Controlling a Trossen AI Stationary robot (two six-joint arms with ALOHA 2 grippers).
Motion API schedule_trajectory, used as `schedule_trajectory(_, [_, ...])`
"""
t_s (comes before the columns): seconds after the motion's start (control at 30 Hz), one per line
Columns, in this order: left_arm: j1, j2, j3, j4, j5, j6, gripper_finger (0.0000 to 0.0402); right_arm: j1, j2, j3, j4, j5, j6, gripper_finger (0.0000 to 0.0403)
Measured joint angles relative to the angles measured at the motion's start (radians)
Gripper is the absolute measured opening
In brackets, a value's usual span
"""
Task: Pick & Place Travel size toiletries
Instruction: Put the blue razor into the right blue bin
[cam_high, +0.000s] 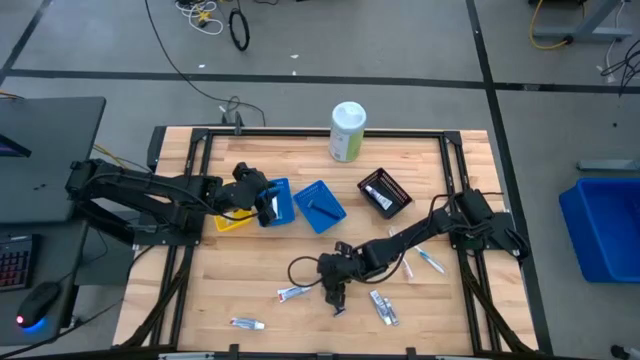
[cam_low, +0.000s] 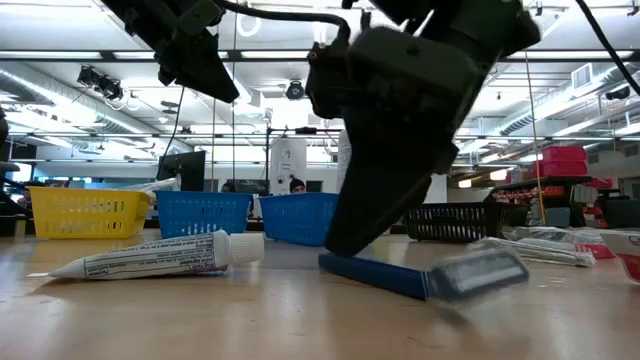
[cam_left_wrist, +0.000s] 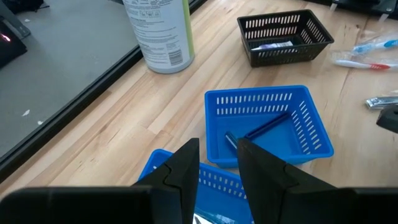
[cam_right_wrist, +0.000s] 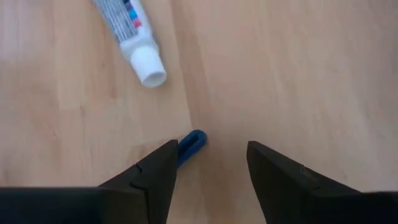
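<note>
The blue razor (cam_low: 425, 275) lies closest to us in the low view, flat on the wooden table (cam_high: 250, 270), its pale head toward the right of the frame and its handle running back under the right gripper (cam_low: 350, 235). In the right wrist view we see only the razor's blue handle tip (cam_right_wrist: 191, 144) poking out beside one dark finger, with the jaws standing apart and nothing between them. A toothpaste tube (cam_right_wrist: 130, 37) lies in the upper left of that frame, close but apart from the razor.

To do this pick well, we judge the right gripper should shift so the handle sits between both fingers rather than beside one, then come down until the tips nearly touch the wood before closing across the handle, clear of the tube.

In the high view the left gripper (cam_high: 268, 203) waits at centre left over a blue basket (cam_high: 282, 188). Its fingers (cam_left_wrist: 186, 165) stand slightly apart and seem to hold something small. A second blue basket (cam_left_wrist: 314, 134) already holds a razor (cam_left_wrist: 264, 127).
</note>
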Motion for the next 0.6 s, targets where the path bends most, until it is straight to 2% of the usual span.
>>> schedule_trajectory(0.1, [0.000,0.000,0.000,0.000,0.000,0.000,0.0116,0.015,0.000,0.000,-0.009,0.043,-0.023,0.0206])
schedule_trajectory(0.27, [0.000,0.000,0.000,0.000,0.021,-0.002,0.0116,0.010,0.005,0.002,-0.038,0.021,-0.034,0.0199])
schedule_trajectory(0.33, [0.000,0.000,0.000,0.000,0.025,-0.002,0.0116,0.011,0.003,0.003,-0.057,0.046,-0.059,0.0194])
schedule_trajectory(0.6, [0.000,0.000,0.000,0.000,0.024,-0.002,0.0116,-0.045,-0.071,-0.002,-0.124,0.079,-0.139,0.0187])
